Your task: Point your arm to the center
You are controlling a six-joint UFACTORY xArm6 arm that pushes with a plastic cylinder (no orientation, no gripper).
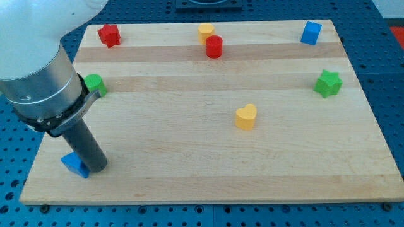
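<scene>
My dark rod comes down at the view's lower left and my tip rests on the wooden board, touching the right side of a blue block. A yellow heart block lies right of the board's middle, far to the right of my tip. A green block sits at the left edge, partly hidden behind my arm's grey housing.
A red star block lies at the top left. A yellow block and a red cylinder sit together at the top middle. A blue cube is at the top right, a green star block at the right edge.
</scene>
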